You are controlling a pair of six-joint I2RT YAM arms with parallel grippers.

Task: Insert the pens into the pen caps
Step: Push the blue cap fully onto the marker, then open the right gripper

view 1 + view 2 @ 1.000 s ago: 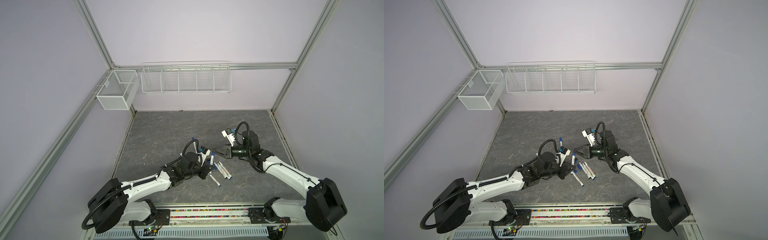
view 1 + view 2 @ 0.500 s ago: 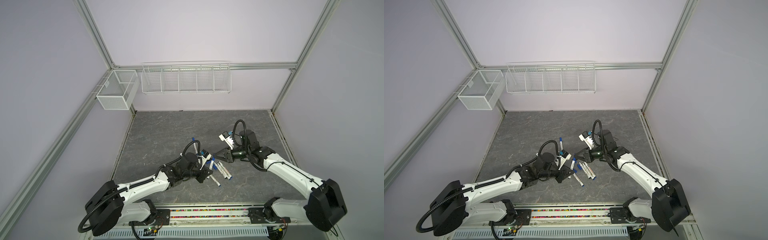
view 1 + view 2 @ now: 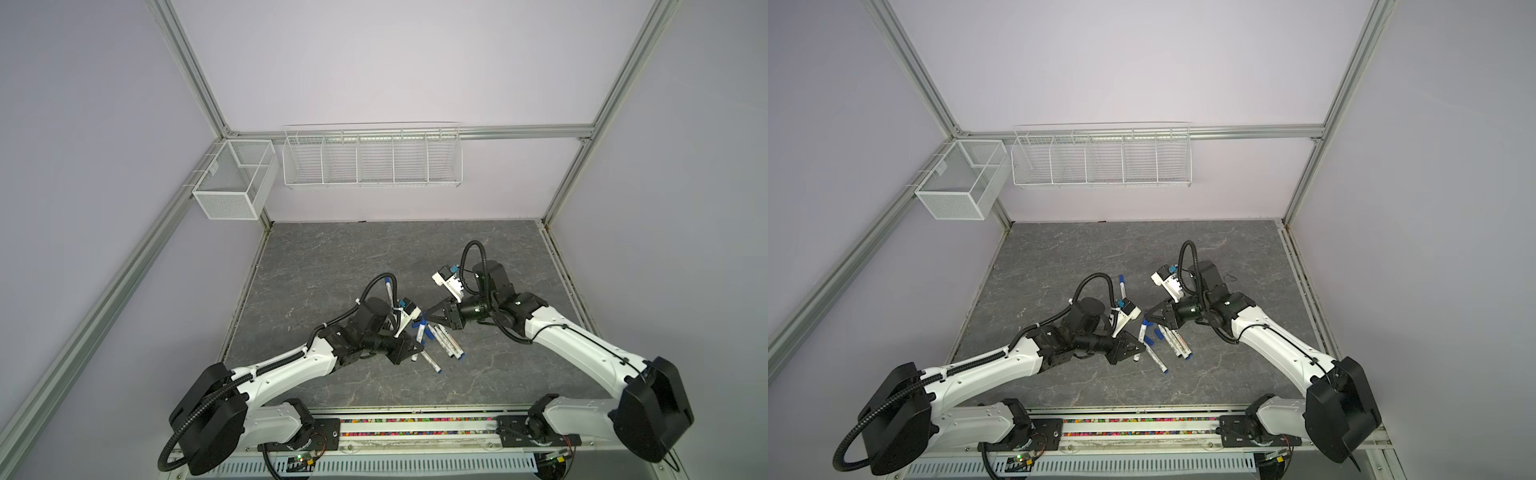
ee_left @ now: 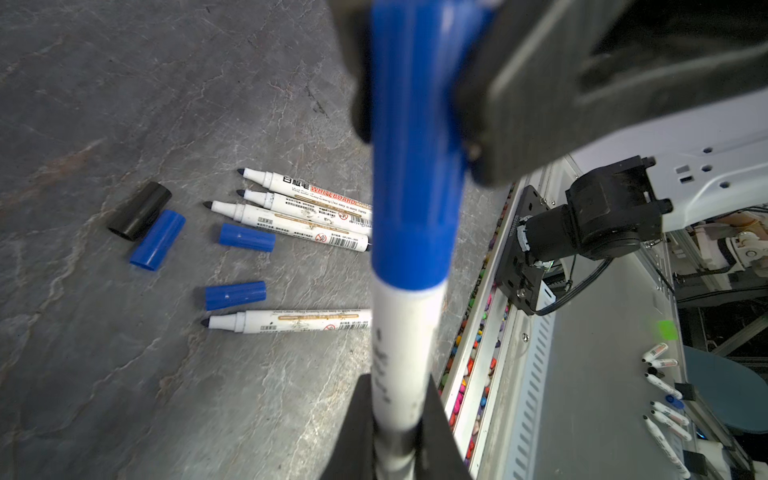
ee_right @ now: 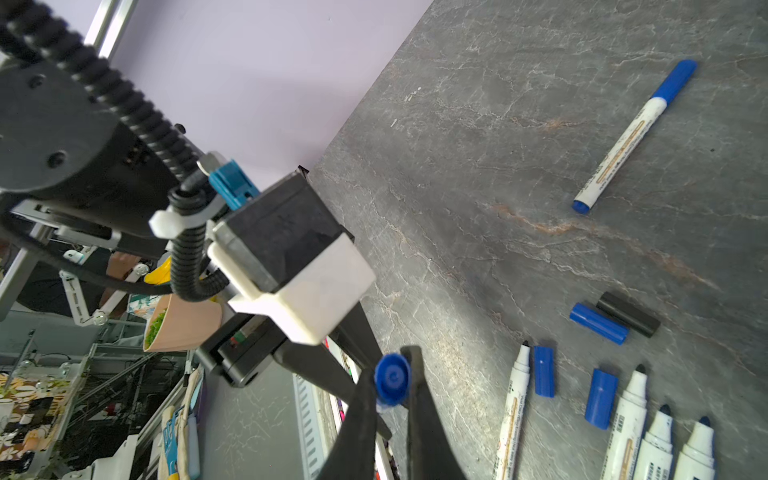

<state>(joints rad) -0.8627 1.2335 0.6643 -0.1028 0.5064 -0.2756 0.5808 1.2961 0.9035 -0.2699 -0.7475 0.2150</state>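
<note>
Both arms are meeting mid-worktop (image 3: pixel 332 257)! The left end effector (image 4: pixel 395 419) is clenching the white barrel of a pen (image 4: pixel 399 345), while the right end effector (image 5: pixel 392 368) is gripping the blue cap (image 4: pixel 415 166) fitted over that pen's end. In both top views, four uncapped pens (image 3: pixel 449 344) are lying at 4 o'clock of the held pair with loose caps (image 4: pixel 247 237) among them. A capped pen (image 3: pixel 388 287) is resting at 11 o'clock.

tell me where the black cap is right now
In the left wrist view the black cap lies on the table right beside a loose blue cap, just past the tips of three uncapped pens.
</note>
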